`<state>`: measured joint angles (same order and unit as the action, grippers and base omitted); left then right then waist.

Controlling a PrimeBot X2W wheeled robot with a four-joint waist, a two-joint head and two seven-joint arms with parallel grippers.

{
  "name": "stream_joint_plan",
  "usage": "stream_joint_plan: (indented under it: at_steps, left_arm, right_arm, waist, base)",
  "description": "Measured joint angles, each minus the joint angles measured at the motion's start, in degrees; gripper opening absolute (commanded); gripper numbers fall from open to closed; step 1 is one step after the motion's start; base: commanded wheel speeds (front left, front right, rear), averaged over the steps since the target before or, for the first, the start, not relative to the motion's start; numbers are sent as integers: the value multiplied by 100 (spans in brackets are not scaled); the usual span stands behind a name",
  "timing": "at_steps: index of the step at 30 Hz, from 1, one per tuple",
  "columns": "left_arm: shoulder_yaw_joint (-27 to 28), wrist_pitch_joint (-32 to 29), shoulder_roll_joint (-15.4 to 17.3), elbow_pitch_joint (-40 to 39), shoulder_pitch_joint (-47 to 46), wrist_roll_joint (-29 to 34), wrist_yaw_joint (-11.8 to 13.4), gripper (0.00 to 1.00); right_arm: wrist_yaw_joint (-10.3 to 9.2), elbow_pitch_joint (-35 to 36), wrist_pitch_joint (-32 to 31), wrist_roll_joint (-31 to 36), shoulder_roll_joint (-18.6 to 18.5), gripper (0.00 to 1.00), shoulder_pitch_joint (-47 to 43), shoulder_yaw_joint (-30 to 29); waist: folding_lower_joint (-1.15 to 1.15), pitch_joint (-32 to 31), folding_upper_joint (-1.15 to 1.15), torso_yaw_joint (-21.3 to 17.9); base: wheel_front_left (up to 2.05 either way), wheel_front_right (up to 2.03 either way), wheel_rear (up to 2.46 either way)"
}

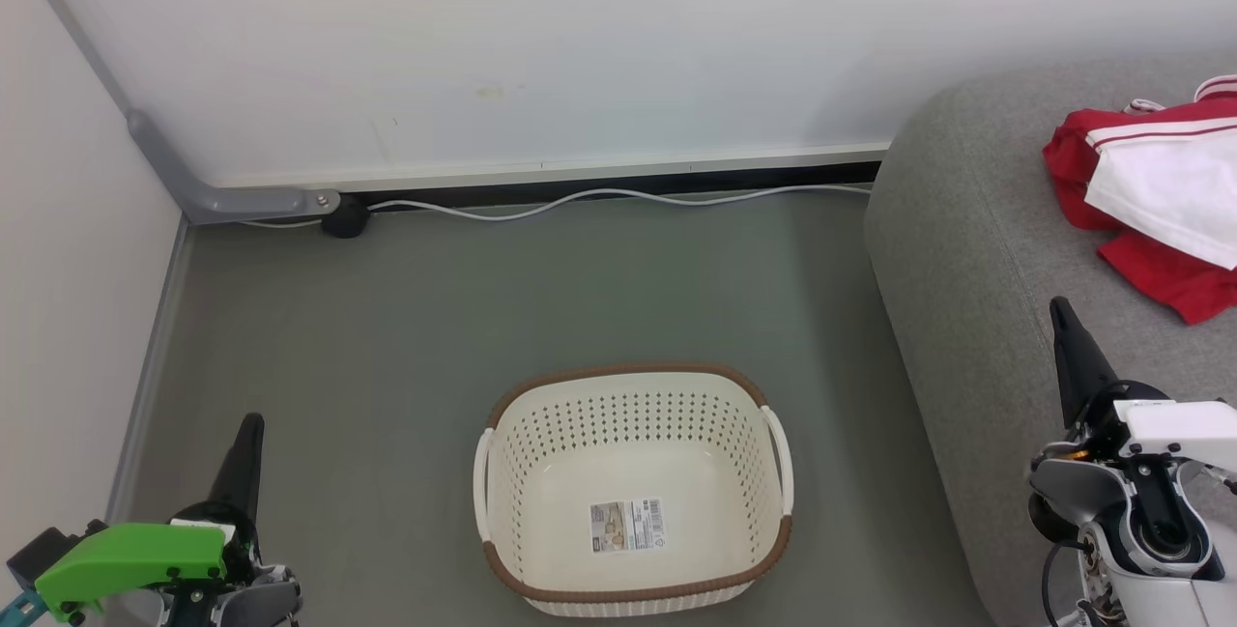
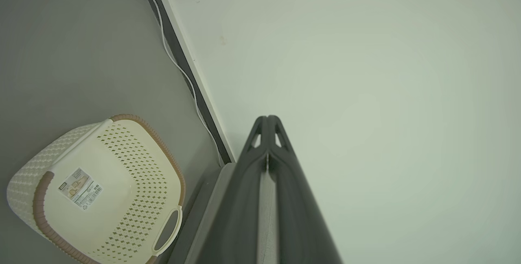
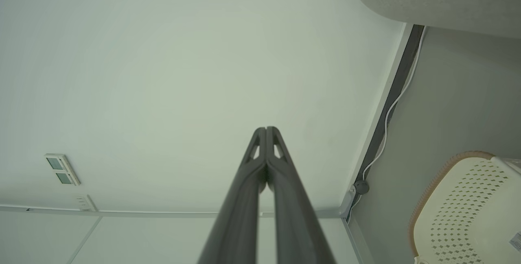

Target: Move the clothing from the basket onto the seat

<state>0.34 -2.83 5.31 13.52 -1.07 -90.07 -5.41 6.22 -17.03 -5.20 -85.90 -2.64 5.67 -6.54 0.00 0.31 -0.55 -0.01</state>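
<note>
Red-and-white clothing [image 1: 1155,192] on sofa [image 1: 966,250], apart from right gripper [image 1: 1059,306]; basket [image 1: 628,372] right of left gripper [image 1: 253,422]; both grippers' fingers together.

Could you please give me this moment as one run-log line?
basket: no clothing inside | clothing: on seat | left gripper: shut | right gripper: shut

The left gripper [image 1: 249,439] has two long, dark, tapering fingers [image 2: 293,199] and joins a wrist under a bright green cover [image 1: 130,557] studded with small black screws. The right gripper [image 1: 1067,337] has matching dark fingers with triangular cut-outs near the tips, on a white and grey wrist trailing a black cable [image 1: 1047,574].
</note>
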Motion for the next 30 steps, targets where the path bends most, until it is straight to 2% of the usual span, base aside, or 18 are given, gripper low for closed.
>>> stream_joint_plan:
  at_steps: [7,30]
  left_arm:
    - [132,-118,-121,126,-121,-367,-98,0]
    - [146,-121,-134,187,-143,-371,-142,0]
  right_arm:
    - [55,37,-143,-545,26,0,-3,-168]
    - [57,59,-142,-545,35,0,-32,-170]
  waist:
    - [0,-14,0,-2]
    - [0,-15,0,-1]
  base:
    - [0,0,0]
    - [0,0,0]
